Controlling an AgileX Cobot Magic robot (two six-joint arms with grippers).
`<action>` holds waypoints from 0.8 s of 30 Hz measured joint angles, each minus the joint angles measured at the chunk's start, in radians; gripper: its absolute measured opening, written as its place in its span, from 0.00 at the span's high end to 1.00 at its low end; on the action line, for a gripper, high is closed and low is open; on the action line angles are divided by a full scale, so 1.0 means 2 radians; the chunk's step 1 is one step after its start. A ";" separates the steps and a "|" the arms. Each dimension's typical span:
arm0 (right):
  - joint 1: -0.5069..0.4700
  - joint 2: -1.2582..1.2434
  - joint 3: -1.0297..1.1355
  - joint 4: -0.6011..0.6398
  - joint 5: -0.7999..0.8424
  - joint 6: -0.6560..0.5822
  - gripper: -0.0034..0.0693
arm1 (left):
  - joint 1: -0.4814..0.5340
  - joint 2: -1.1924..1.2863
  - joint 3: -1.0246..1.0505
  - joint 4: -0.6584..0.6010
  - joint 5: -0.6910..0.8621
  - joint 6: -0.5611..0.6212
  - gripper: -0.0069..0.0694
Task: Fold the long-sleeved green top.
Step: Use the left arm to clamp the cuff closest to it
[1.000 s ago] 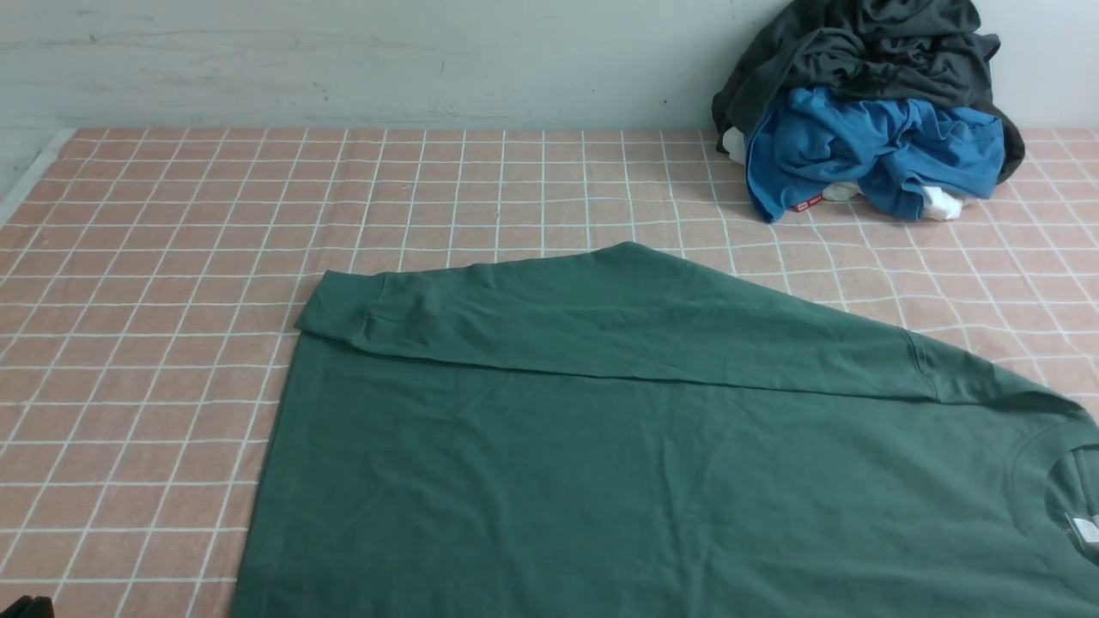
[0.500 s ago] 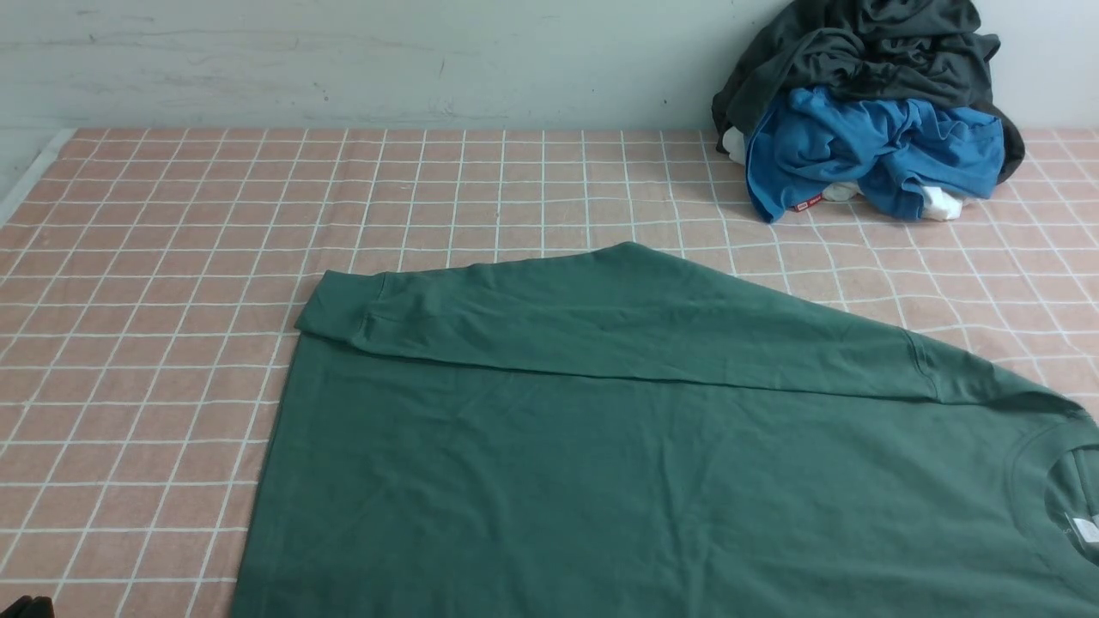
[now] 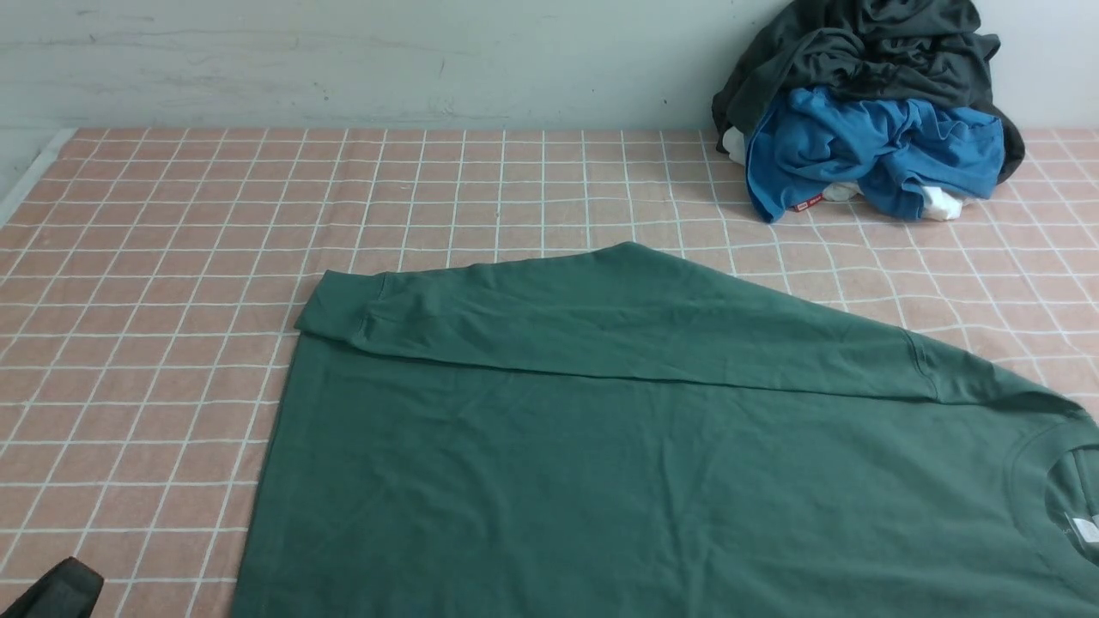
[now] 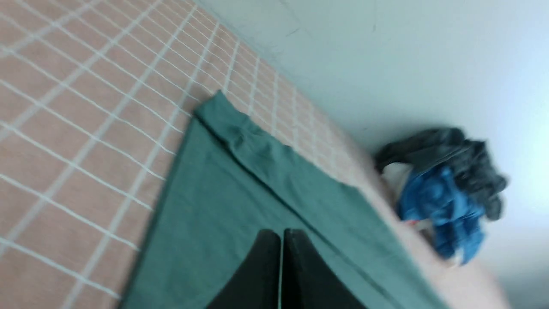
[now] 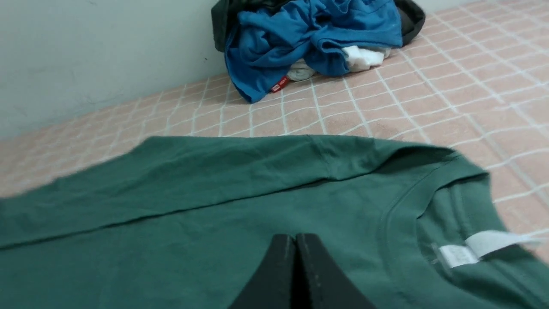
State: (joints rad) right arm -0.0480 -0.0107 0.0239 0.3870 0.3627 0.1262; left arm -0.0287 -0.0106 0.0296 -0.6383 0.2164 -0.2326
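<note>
Sleeve-folding looks like the step in hand, judging from how the green long-sleeved top lies. It is spread flat on the pink checked cloth close to the robot, turned sideways, with its hem toward the robot's left and its ribbed neck and white label toward the right. The far sleeve is laid back along the far edge of the body, its cuff ending near the far hem corner. The near side of the garment runs out of the front view, so the other sleeve cannot be checked

Both arms are empty. The left gripper has its jaws pressed together with nothing between them and hangs over the bare checked cloth, left of the hem; its wrist view is blurred. The right gripper is likewise closed on nothing, over the body just beside the neck

In my judgement the task is at an early stage, with one sleeve in and the body not yet doubled. The next move calls for the left jaws to part, drop to an edge of the fabric and pinch a single layer cleanly at the hem end, so the cloth lifts evenly

A heap with a blue garment and a charcoal garment sits against the wall, well apart
</note>
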 joint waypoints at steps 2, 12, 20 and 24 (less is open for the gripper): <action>0.000 0.000 0.000 0.079 0.004 0.018 0.97 | 0.000 0.000 0.000 -0.037 -0.004 -0.008 0.91; 0.000 0.000 0.000 0.309 -0.009 0.013 0.97 | 0.000 0.000 0.000 -0.064 -0.006 -0.011 0.91; 0.000 0.000 0.000 0.309 -0.026 -0.092 0.97 | 0.000 0.000 -0.024 -0.064 -0.003 0.119 0.91; 0.000 0.001 -0.006 0.309 -0.027 -0.165 0.97 | 0.000 0.004 -0.072 -0.064 0.019 0.218 0.91</action>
State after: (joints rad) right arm -0.0480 -0.0084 0.0120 1.0055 0.3097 -0.2042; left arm -0.0287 -0.0031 -0.1148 -0.7669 0.2542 0.2038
